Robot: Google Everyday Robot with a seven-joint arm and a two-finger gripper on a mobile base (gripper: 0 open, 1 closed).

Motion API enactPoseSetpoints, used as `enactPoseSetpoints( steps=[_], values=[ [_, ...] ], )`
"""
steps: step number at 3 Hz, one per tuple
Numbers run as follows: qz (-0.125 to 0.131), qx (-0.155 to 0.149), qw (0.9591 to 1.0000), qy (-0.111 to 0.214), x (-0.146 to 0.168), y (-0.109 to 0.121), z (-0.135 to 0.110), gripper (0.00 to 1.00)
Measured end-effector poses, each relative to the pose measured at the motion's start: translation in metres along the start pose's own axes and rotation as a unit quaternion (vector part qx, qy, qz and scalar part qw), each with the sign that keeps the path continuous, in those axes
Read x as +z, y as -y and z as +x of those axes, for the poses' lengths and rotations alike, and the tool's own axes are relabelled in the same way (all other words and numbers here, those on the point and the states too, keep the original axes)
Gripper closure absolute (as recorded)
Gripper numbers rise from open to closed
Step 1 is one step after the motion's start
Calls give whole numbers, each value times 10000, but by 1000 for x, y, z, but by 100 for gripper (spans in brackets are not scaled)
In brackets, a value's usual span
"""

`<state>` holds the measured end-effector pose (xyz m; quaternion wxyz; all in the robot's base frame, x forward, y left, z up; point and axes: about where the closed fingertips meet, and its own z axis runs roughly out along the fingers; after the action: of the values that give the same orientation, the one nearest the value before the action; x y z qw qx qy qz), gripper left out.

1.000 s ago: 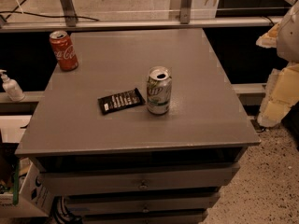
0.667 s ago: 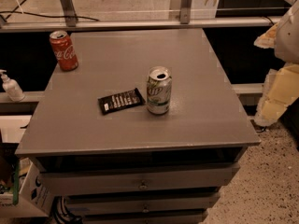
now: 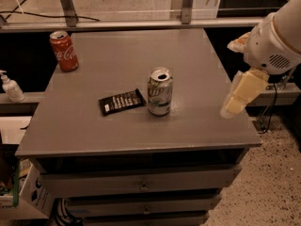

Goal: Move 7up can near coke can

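Note:
The 7up can [image 3: 160, 91], silver-white with green markings and an opened top, stands upright near the middle of the grey table [image 3: 117, 131]. The coke can [image 3: 64, 51], red with white script, stands upright at the table's far left corner. The two cans are well apart. My gripper [image 3: 236, 100], pale yellow, hangs from the white arm [image 3: 273, 41] over the table's right edge, to the right of the 7up can and clear of it. It holds nothing that I can see.
A black snack bar wrapper [image 3: 121, 101] lies flat just left of the 7up can. A white pump bottle [image 3: 10, 86] stands on a ledge left of the table. Drawers [image 3: 141, 185] are below the tabletop. A metal rail [image 3: 141, 22] runs behind.
The arm and gripper have moved left, from beside the table to over its right edge, closer to the 7up can. The cans and wrapper have not moved.

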<state>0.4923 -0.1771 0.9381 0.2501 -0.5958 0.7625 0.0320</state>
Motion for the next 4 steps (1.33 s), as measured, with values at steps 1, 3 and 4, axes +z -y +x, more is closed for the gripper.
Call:
enactPoseSetpoints(
  steps=[1, 3, 4],
  values=[
    [-23, -31, 10000, 28, 1, -1, -1, 0],
    [-332, -28, 9969, 714, 28, -24, -13, 0],
    [-502, 102, 9917, 1176, 48, -32, -18, 0]
  ],
)
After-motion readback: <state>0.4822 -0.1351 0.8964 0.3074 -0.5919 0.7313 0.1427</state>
